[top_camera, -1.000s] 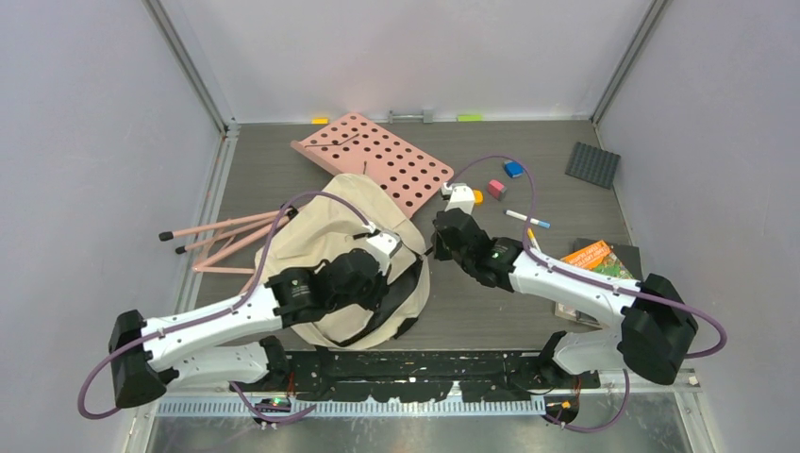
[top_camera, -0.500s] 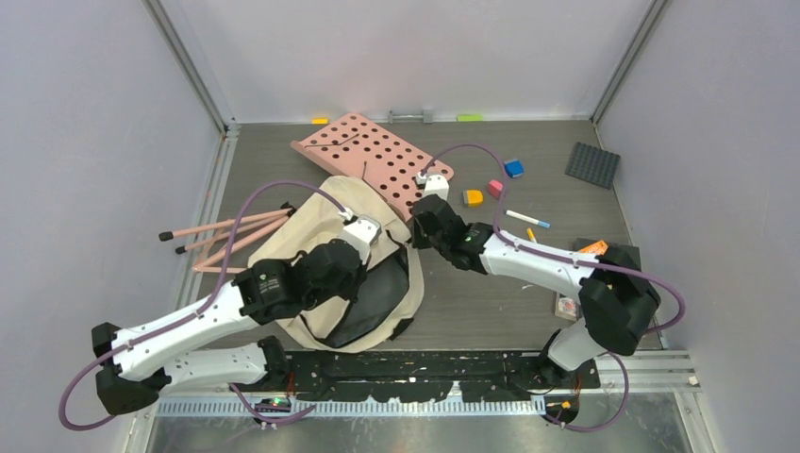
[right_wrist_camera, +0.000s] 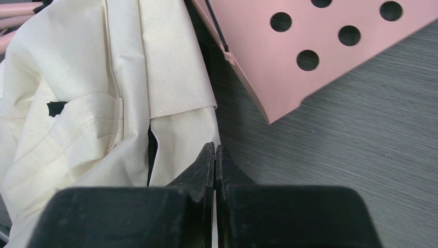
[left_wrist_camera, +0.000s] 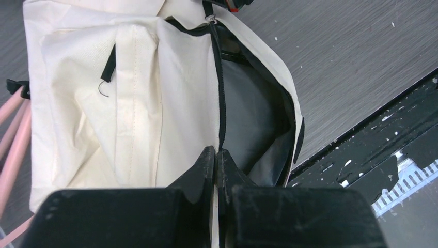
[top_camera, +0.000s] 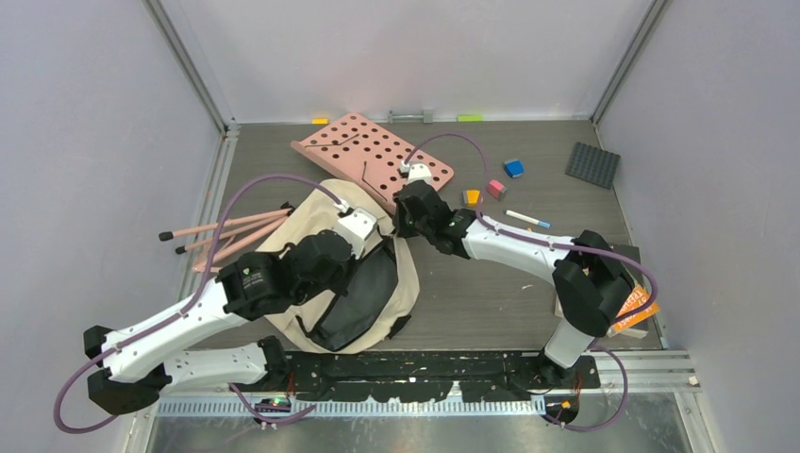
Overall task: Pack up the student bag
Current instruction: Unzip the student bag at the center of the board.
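The student bag (top_camera: 408,283) lies flat on the table (top_camera: 491,283), toward 8 o'clock from the middle, close to the near edge. It is cream with black straps. Its mouth is pulled open, so you can see the grey lining (left_wrist_camera: 248,113) inside, next to the black zipper (left_wrist_camera: 219,93). The left gripper (left_wrist_camera: 215,155) has its fingers (left_wrist_camera: 204,170) squeezed together on the cream edge of the bag's mouth, right where the zipper runs in. The right gripper (right_wrist_camera: 214,150) is at the bag's 1 o'clock corner. Its fingers (right_wrist_camera: 204,165) are also pressed together, pinching the cream cloth there. The pink board (top_camera: 377,156) with round holes sits at the bag's 12 o'clock side, just beside the cloth. The pink sticks (top_camera: 226,231) lie at the bag's 10 o'clock side, and their ends reach the bag. Out toward 2 o'clock on the table are an orange block (top_camera: 472,197), a pink block (top_camera: 495,187) and a blue block (top_camera: 513,168), all near each other but apart. A pen (top_camera: 526,220) lies near them. A dark bumpy plate (top_camera: 592,164) sits farther out by the 2 o'clock corner. An orange book (top_camera: 634,307) peeks out at 4 o'clock, partly hidden by the right arm.
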